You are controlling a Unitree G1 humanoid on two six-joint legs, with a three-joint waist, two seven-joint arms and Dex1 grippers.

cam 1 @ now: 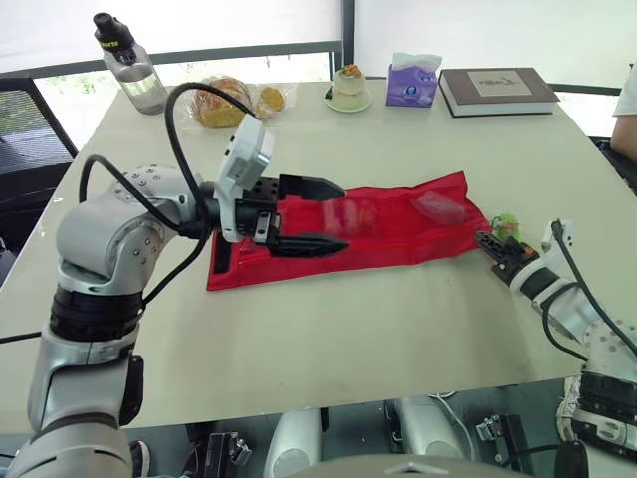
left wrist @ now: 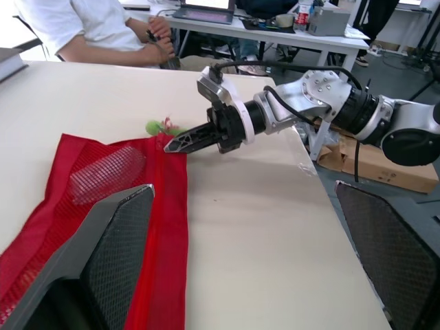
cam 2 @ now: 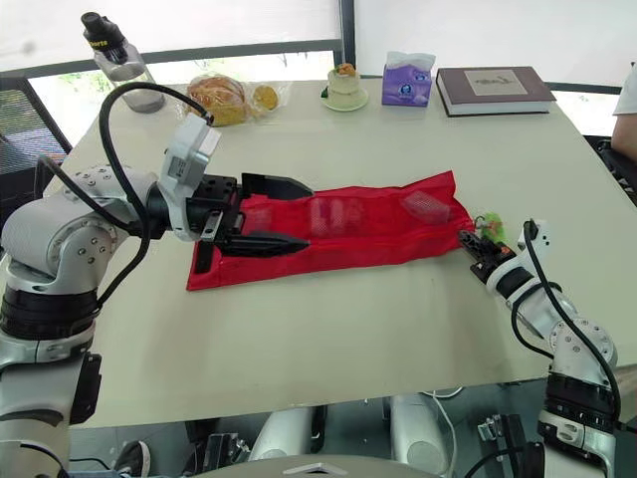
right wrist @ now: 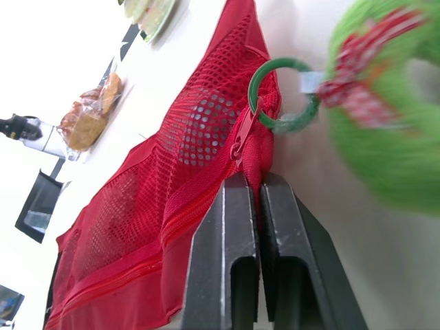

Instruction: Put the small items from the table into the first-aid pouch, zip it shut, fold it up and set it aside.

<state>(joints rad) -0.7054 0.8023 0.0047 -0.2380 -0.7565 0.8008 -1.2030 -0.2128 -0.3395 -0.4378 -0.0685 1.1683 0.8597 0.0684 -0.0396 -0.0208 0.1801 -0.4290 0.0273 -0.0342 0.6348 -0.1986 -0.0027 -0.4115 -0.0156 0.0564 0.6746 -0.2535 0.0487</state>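
We are recording the red mesh pouch [cam 1: 398,237] lying flat, left tool [cam 1: 345,214] hanging spread over one end, right tool [right wrist: 258,182] pinching its opposite corner.

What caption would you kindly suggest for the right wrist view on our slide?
Right hand shut on the red mesh pouch, beside its green zipper ring.

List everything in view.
beige table: one, beige, underneath
red mesh pouch: one, red, table centre
green ring zip pull with fuzzy charm: one, green, pouch's right end
clear plastic bottle: one, black cap, far left
bagged bread: one bag, golden brown, beside bottle
dessert cup on saucer: one, cream, far middle
purple tissue pack: one, purple, right of cup
dark hardcover book: one, brown, far right
person: one, white shirt, right edge
left gripper: one, black, open over pouch's left end
right gripper: one, black, shut on pouch's right end
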